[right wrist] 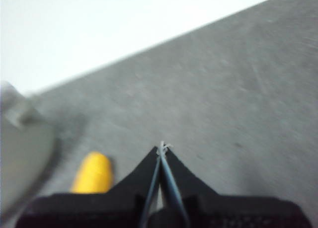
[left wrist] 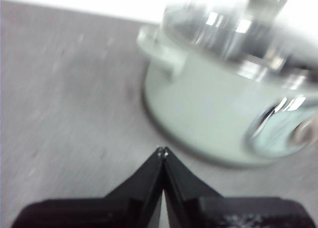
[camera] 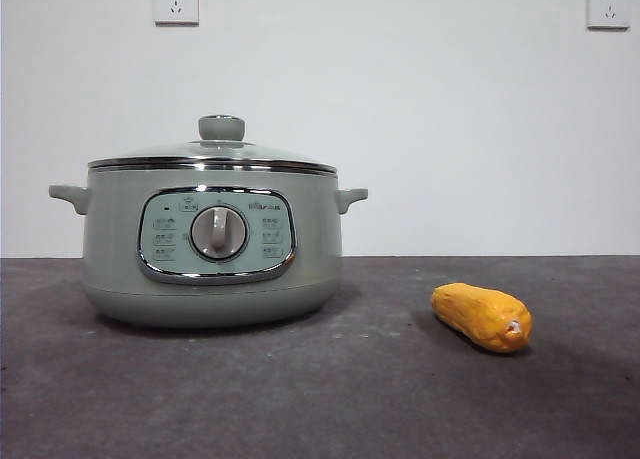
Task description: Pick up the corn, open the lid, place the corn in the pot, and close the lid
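Note:
The sage-green pot [camera: 215, 244] stands left of centre on the dark table, its glass lid [camera: 212, 154] with a green knob resting on top. To its right lies the corn [camera: 481, 317], a stubby yellow-orange cob with its pale end toward the front. Neither arm shows in the front view. My left gripper [left wrist: 162, 151] is shut and empty, held above the table beside the pot [left wrist: 218, 104]. My right gripper [right wrist: 162, 147] is shut too, above the table with the corn [right wrist: 93, 173] off to one side of its jaws and apart from them.
A white wall with two power sockets [camera: 176, 1] [camera: 608, 6] runs behind the table. Dark grey tabletop [camera: 320, 399] stretches in front of the pot and the corn.

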### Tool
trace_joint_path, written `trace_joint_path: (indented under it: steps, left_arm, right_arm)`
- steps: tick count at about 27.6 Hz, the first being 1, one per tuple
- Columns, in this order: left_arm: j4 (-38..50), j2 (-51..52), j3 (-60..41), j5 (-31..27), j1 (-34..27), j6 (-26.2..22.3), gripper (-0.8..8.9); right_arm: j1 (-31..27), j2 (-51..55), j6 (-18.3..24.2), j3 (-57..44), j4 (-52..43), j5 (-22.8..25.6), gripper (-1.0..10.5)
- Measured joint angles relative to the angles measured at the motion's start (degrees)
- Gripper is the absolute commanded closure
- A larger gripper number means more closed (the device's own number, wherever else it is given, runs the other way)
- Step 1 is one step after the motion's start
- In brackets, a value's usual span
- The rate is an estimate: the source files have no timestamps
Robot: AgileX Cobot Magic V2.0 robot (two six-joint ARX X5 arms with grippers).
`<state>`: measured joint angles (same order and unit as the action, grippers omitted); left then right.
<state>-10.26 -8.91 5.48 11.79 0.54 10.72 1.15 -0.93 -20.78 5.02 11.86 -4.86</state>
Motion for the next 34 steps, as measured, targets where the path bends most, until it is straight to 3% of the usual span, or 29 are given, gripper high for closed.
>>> trace_joint_path:
  steps: [6, 12, 25, 30, 34]
  left_arm:
    - [-3.6, -4.0, 6.5, 3.4, 0.0, 2.9, 8.20]
    - [-12.8, -9.7, 18.1, 5.9, 0.0, 2.8, 8.20]
    - [-38.0, -21.7, 46.2, 9.9, 0.4, -7.7, 8.20]
    - [-45.5, -25.5, 54.5, 11.9, 1.4, -11.8, 8.20]
    - [-46.5, -26.7, 56.3, 12.0, 1.5, -13.3, 8.16]
  right_arm:
    - [0.0, -4.5, -3.9, 8.3, 2.5, -5.3, 9.6]
    - [0.0, -12.1, -2.6, 21.5, 12.8, -10.1, 9.6]
    - [0.0, -32.6, 16.3, 53.0, 44.5, -15.7, 9.6]
    - [0.0, -38.9, 21.9, 60.6, 54.4, -16.6, 9.6]
    - [0.0, -42.8, 24.6, 64.3, 58.6, -16.6, 9.4]
